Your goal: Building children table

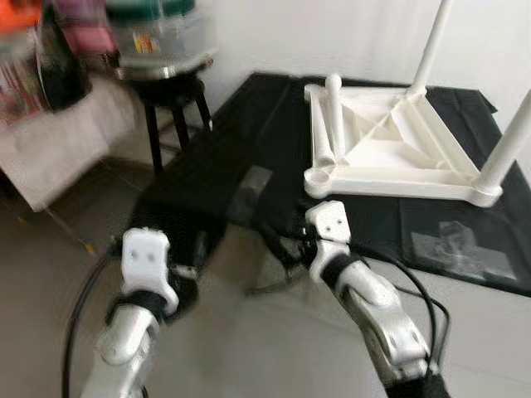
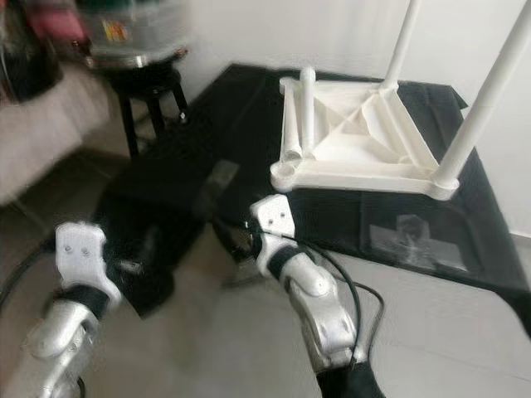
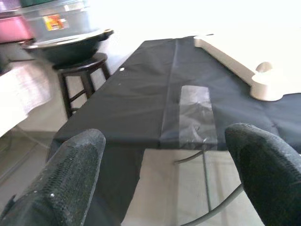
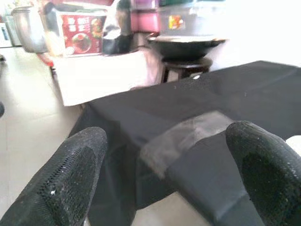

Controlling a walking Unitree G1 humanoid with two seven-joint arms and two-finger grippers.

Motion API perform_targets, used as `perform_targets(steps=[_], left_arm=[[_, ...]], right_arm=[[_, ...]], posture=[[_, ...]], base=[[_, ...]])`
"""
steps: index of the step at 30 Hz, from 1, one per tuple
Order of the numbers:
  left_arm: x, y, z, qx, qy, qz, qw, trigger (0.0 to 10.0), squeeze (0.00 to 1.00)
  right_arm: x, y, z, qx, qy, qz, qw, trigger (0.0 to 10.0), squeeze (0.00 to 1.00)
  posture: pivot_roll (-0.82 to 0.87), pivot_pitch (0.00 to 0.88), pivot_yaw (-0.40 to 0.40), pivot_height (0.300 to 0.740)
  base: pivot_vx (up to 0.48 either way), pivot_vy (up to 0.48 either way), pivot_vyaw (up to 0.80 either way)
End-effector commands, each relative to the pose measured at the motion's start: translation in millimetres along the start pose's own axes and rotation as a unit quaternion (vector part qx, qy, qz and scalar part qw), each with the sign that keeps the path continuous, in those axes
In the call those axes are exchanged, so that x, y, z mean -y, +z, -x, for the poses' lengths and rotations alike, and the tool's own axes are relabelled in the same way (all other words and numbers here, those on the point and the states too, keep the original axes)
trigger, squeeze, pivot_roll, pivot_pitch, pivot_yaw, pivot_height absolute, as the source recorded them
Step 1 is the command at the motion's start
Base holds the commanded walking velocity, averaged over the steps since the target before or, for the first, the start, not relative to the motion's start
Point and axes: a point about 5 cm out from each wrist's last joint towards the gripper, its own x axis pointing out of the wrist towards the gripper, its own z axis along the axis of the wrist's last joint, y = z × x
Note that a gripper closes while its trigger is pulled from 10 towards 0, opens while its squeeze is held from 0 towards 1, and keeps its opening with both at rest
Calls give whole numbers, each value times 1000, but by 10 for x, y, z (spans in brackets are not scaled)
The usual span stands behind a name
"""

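Observation:
The white children's table lies upside down on a black sheet over a raised table top. Two white legs stand up from its far and right corners. A loose leg lies along its left side, close to an open corner socket. My left gripper is open and empty, low over the near left edge of the sheet. My right gripper is also open and empty, just short of the table's near left corner, behind its white wrist.
A black stool holding a dark wok and stacked plastic containers stands at the left by the sheet. Clear tape patches hold the sheet down. A black cable loops on the grey floor between my arms. A white wall stands behind.

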Motion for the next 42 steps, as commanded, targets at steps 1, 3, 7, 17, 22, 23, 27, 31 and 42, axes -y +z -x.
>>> perform_targets(steps=[1,3,7,17,22,23,27,31,42], left_arm=[[27,26,-9,2,-10,5,1000,10000,0],[27,26,-9,2,-10,5,1000,10000,0],[35,23,-5,0,-16,5,1000,10000,0],[60,14,-7,-4,-26,9,1000,10000,0],[76,4,-5,-7,-30,9,999,10000,0],[78,1,-3,-8,-30,9,999,10000,0],[76,-12,7,-12,-31,9,999,10000,0],[72,-22,15,-14,-30,9,999,10000,0],[58,-66,49,-26,-27,8,999,10000,0]], right_arm=[[50,60,-20,9,-7,-1,1000,10000,0],[50,60,-20,9,-7,-1,1000,10000,0],[121,124,-34,19,-13,1,1000,10000,0],[150,303,-70,46,1,8,999,10000,0],[149,406,-87,62,12,14,998,10000,0],[147,423,-90,64,15,17,998,10000,0],[165,463,-100,61,24,47,997,10000,0],[188,465,-105,47,35,117,991,10000,0],[162,436,-106,20,58,174,983,10000,0]], posture=[[-62,80,39,740],[-62,80,39,740],[-63,78,40,740],[-63,73,45,740],[-62,76,46,740],[-62,79,47,740],[-60,82,48,740],[-59,83,49,740],[-55,91,51,740]], base=[[289,0,0],[289,0,0],[288,0,0],[285,0,-320],[280,0,0],[274,0,0],[271,0,0],[265,0,0],[301,0,0]])
